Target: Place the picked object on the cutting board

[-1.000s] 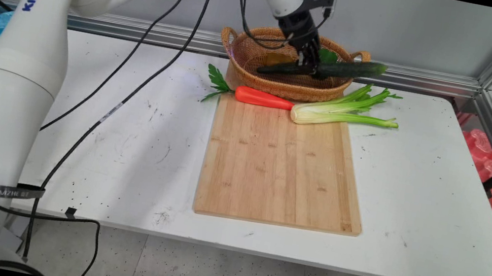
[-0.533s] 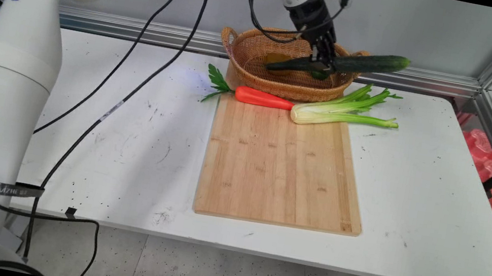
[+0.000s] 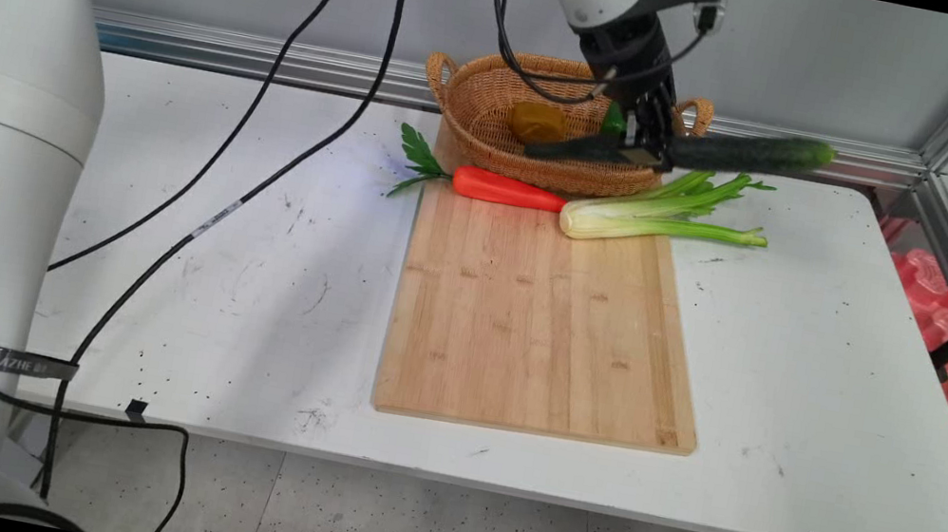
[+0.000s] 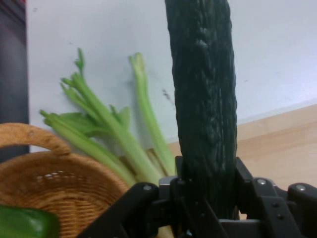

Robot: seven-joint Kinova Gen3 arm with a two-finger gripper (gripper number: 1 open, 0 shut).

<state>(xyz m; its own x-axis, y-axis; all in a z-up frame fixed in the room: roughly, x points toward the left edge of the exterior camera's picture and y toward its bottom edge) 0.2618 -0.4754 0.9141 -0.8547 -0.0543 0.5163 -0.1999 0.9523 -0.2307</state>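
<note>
My gripper (image 3: 648,146) (image 4: 207,191) is shut on a long dark green cucumber (image 3: 743,152) (image 4: 203,89), holding it level in the air over the right end of a wicker basket (image 3: 478,127) (image 4: 54,188). The cucumber's right end reaches out past the basket, above a celery bunch (image 3: 656,215) (image 4: 109,134). In the basket lie a brownish round thing (image 3: 537,121) and a green vegetable (image 3: 614,119) (image 4: 25,223). An orange carrot (image 3: 506,188) with green leaves lies in front of the basket at the far edge of a wooden cutting board (image 3: 543,316) (image 4: 282,144).
The white table (image 3: 802,379) carries the board in its middle. Black cables (image 3: 258,172) hang from the arm across the table's left half. An aluminium rail (image 3: 277,60) runs along the back wall.
The gripper has lifted the cucumber out of the basket and carried it to the right. The carrot, celery and board have stayed put.
</note>
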